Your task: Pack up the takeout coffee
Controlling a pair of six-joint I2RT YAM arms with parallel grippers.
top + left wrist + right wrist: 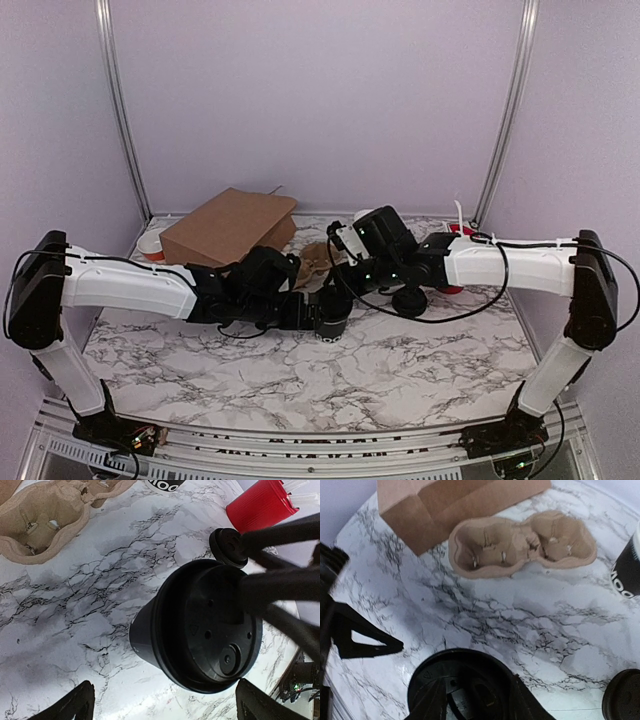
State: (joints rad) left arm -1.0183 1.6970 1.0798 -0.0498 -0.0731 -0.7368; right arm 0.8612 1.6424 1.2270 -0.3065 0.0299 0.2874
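Takeout coffee stands inside wide-open left claw; right claw (over it) unclear.

Partial white lettering, "OO", shows on a black cup.

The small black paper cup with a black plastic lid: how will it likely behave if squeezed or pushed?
The black paper cup probably dents if squeezed hard. Its base is narrower, so a push near the black plastic lid may tip it.
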